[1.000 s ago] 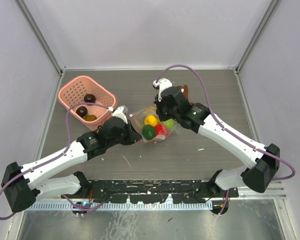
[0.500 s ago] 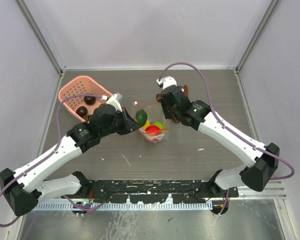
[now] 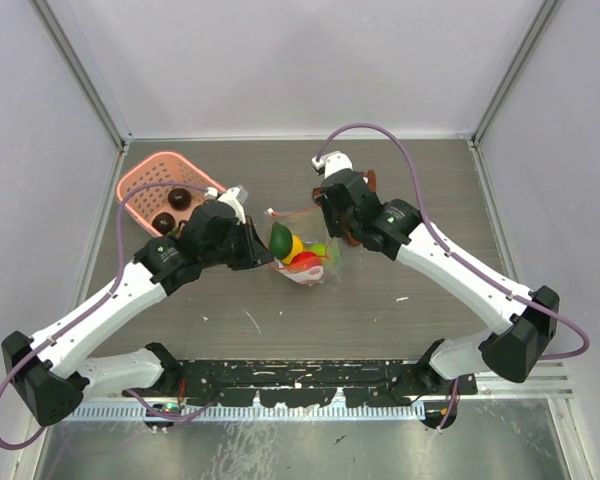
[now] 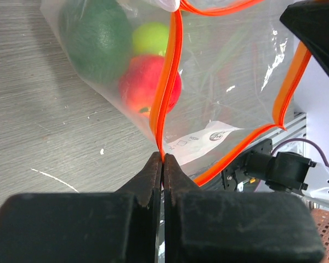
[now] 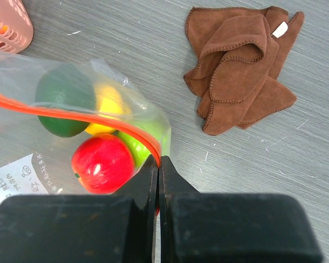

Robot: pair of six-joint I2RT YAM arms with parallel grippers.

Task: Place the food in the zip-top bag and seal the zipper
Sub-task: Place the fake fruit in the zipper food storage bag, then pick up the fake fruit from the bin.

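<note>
Both sets of fingers (image 4: 148,181) on zipper (image 4: 167,82)

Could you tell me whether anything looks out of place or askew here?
The zipper is not joined; its two strips gape apart, so the zip-top bag is not sealed. A crumpled brown cloth lies beside it.

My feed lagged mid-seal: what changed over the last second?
The left gripper swung away from the arm bases, lifting the zip-top bag so its fruit bunched together. Both grippers stay shut on the zipper; the right gripper and pink basket barely moved.
</note>
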